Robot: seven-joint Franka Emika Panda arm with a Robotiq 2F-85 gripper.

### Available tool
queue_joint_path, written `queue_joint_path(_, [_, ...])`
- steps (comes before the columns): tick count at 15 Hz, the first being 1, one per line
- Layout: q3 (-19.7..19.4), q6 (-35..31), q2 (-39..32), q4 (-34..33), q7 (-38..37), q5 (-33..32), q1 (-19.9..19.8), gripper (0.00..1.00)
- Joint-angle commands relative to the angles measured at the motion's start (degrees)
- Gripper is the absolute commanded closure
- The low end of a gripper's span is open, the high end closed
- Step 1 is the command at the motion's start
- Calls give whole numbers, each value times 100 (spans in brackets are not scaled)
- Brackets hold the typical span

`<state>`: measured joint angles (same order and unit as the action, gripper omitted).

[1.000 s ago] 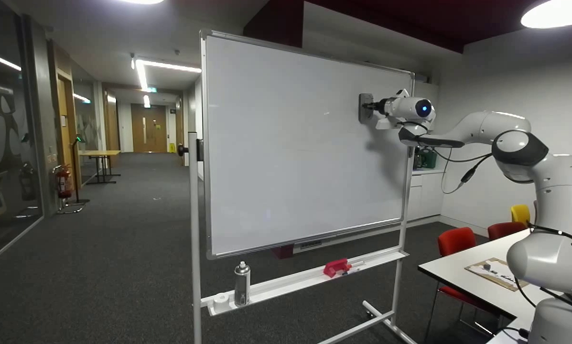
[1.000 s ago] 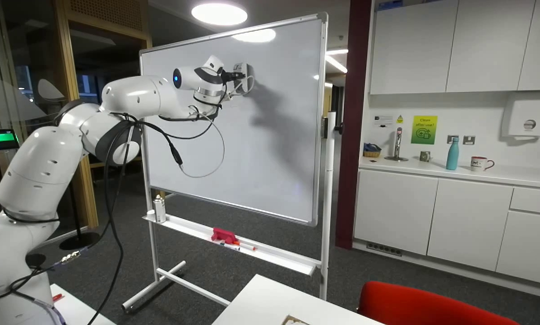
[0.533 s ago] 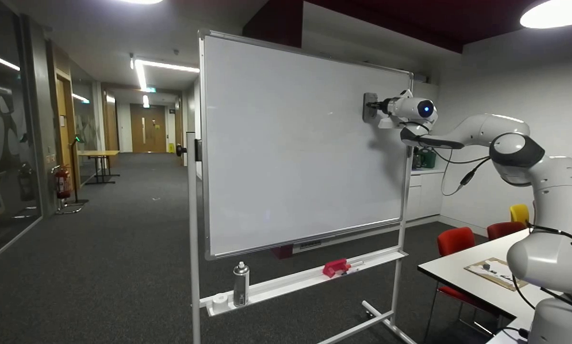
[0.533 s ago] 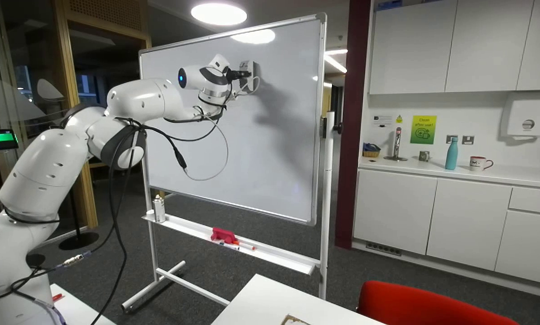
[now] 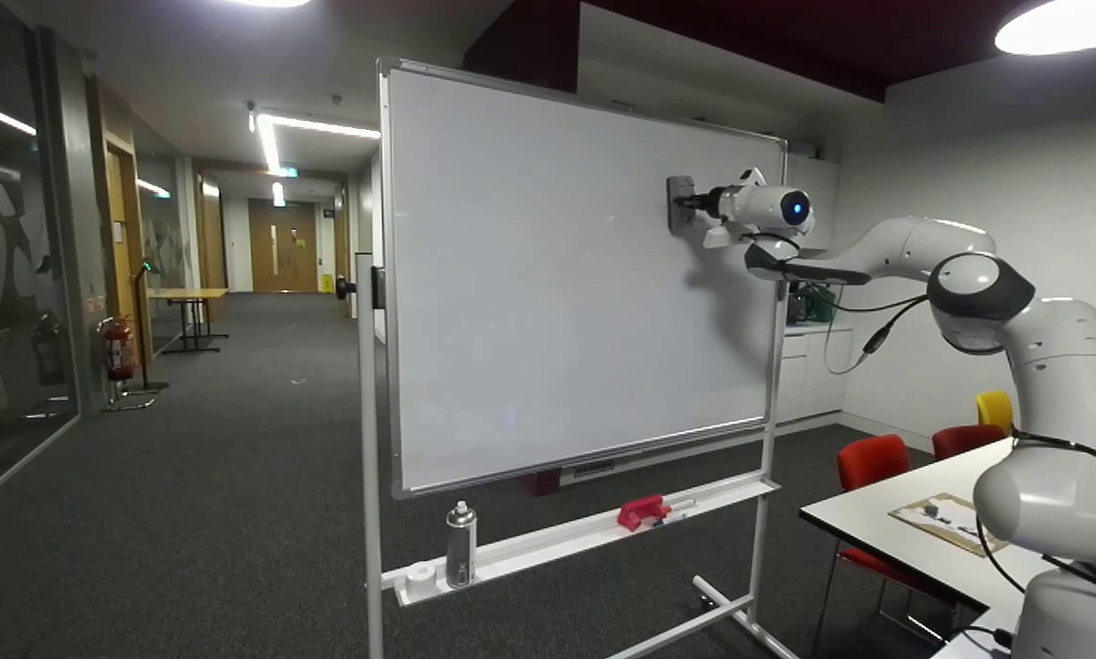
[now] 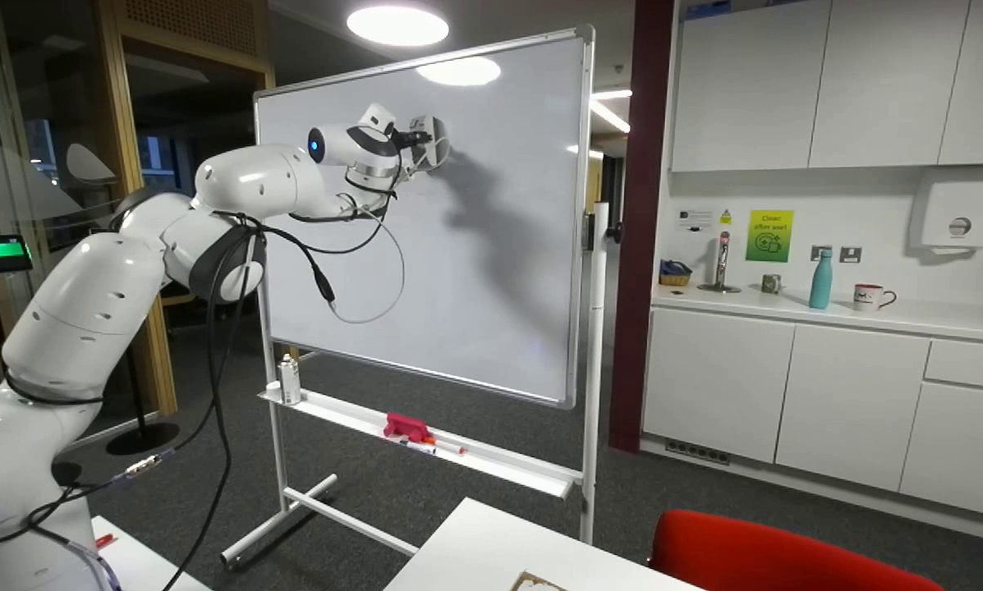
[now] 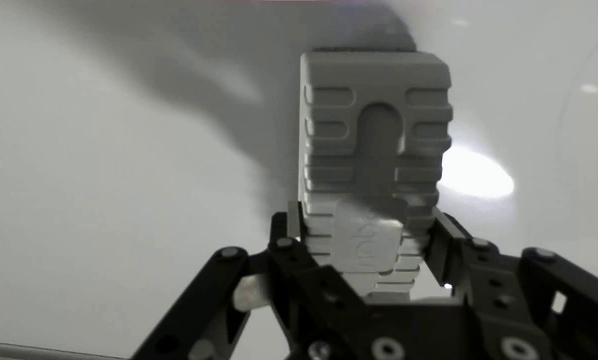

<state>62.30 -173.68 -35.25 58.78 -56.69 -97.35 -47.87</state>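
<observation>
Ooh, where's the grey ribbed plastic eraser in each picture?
In an exterior view: grey ribbed plastic eraser in the upper half, right of centre.
In an exterior view: eraser in the upper half, left of centre.
In the wrist view: eraser just right of centre, between black gripper fingers.
Landmark in all three: the large white rectangular whiteboard behind the eraser.

Office, standing whiteboard (image 5: 566, 284), kitchenette counter (image 6: 934, 318)

Bright glare (image 6: 460, 71) — soft shadow (image 6: 487, 209) on whiteboard (image 5: 566, 293)
</observation>
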Motion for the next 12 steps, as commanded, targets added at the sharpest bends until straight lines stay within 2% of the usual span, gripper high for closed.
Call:
queue_joint_path(1, [47,-50,33,276,439,-71,381,66])
queue_joint_path(6, [122,-74,93,805,1090,64,611,66])
queue_joint_path(12, [170,-51,124,1461,1875,233,664,66])
